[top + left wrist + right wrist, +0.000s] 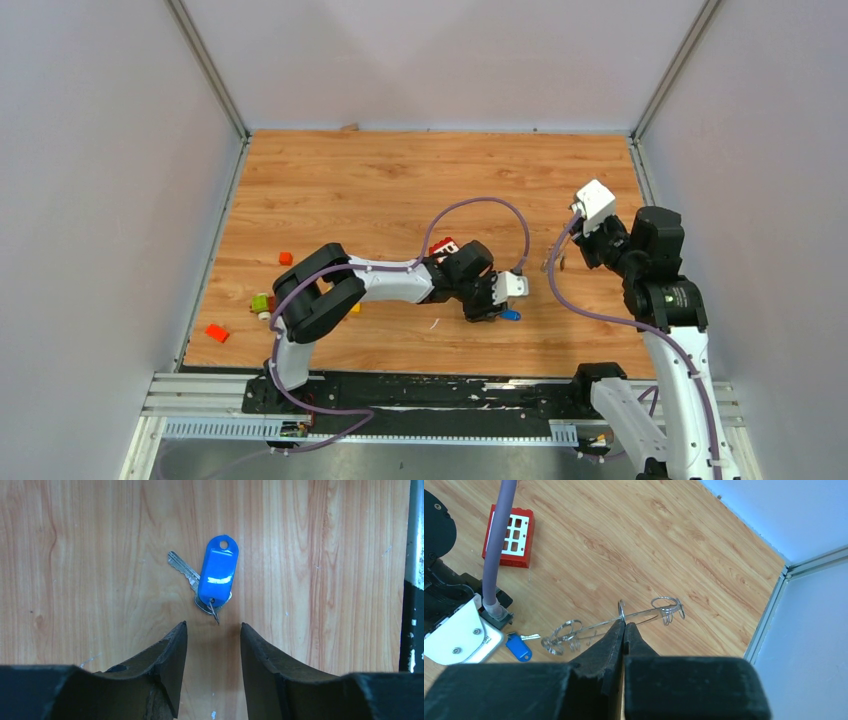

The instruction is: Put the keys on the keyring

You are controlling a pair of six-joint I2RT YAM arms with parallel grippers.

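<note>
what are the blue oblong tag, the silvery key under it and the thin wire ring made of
Blue oblong tag: seemingly glossy moulded plastic, smooth sheen. Silvery toothed key: bare metal, dull shine. Thin grey wire ring: probably steel, bright glints.

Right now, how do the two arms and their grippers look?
Both the left arm and the right arm have black joints and white links. A lilac cable loops along each, and a white box sits at each wrist. The fingers of the left gripper and the right gripper are black, thick at the base and tapering to narrow tips.
</note>
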